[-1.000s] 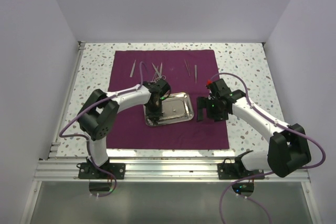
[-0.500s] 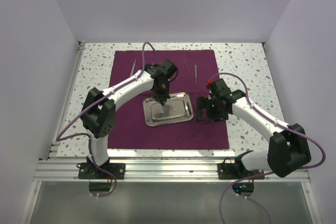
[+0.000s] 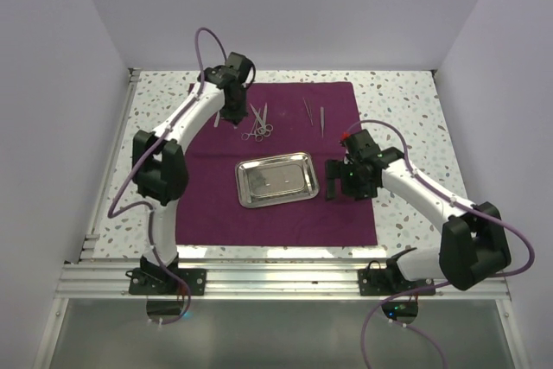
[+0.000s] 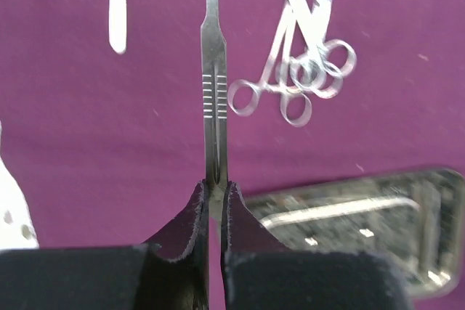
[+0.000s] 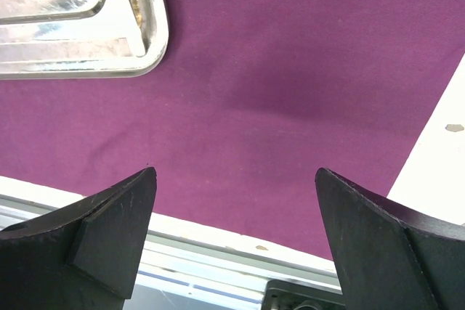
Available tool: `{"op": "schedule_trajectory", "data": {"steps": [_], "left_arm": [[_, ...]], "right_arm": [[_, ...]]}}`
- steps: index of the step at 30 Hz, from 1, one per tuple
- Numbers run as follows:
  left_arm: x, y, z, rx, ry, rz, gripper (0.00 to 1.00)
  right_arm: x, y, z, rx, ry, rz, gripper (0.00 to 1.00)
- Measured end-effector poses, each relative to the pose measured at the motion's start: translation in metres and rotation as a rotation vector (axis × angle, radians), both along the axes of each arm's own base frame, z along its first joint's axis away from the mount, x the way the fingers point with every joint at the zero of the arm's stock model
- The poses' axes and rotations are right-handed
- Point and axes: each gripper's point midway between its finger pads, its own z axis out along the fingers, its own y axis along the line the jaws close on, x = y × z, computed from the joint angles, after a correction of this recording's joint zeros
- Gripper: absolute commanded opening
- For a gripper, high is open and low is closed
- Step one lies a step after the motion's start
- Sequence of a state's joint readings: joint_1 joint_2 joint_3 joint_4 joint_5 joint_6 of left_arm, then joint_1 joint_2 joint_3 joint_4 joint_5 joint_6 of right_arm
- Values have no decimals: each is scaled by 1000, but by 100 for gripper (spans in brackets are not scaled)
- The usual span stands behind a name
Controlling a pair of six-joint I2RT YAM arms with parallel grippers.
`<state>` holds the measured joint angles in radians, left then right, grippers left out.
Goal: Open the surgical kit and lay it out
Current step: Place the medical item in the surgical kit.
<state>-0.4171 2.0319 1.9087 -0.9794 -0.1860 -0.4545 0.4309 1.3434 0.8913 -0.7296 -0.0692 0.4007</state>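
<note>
The left gripper [image 4: 215, 197] pinches a scalpel handle [image 4: 213, 85] over the purple cloth [image 3: 276, 205], apparently placing it beside laid-out instruments; releasing comes next, while the right gripper [image 5: 236, 241] waits spread.

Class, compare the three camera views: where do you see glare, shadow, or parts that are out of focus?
Top external: even light, all sharp; the steel tray shows mild reflections. Left wrist: the left tool and its flat instrument are sharp, while the ring-handled instruments and tray beyond are blurred and glinting. Right wrist: a soft shadow on the purple cloth; the right tool fingers loom large and slightly soft.
</note>
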Motion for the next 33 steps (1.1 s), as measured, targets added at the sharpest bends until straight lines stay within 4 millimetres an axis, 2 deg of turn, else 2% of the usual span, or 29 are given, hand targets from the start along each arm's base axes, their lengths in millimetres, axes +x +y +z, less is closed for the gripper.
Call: {"op": "schedule_trajectory", "data": {"steps": [6, 8, 12, 19, 22, 23, 26, 29, 33], "left_arm": [[53, 12, -31, 76, -24, -34, 0], [63, 17, -43, 108, -22, -42, 0], [70, 35, -65, 176, 6, -46, 0], [79, 82, -79, 233, 14, 14, 0], [76, 98, -85, 253, 36, 25, 21], [76, 100, -86, 257, 39, 24, 39], [77, 101, -86, 261, 33, 24, 57], [78, 98, -86, 257, 28, 24, 60], [73, 93, -86, 230, 34, 32, 56]], "right_arm": [[-4, -2, -6, -16, 34, 2, 95], [-4, -2, -7, -20, 40, 2, 95], [-4, -3, -7, -26, 45, 1, 95], [-1, -2, -9, -36, 57, 4, 95], [-1, -2, -11, -40, 66, 6, 95], [0, -2, -10, -40, 66, 6, 95], [3, 0, -9, -39, 65, 6, 95], [5, 1, -8, -36, 58, 6, 95], [6, 1, -7, -36, 58, 6, 95]]}}
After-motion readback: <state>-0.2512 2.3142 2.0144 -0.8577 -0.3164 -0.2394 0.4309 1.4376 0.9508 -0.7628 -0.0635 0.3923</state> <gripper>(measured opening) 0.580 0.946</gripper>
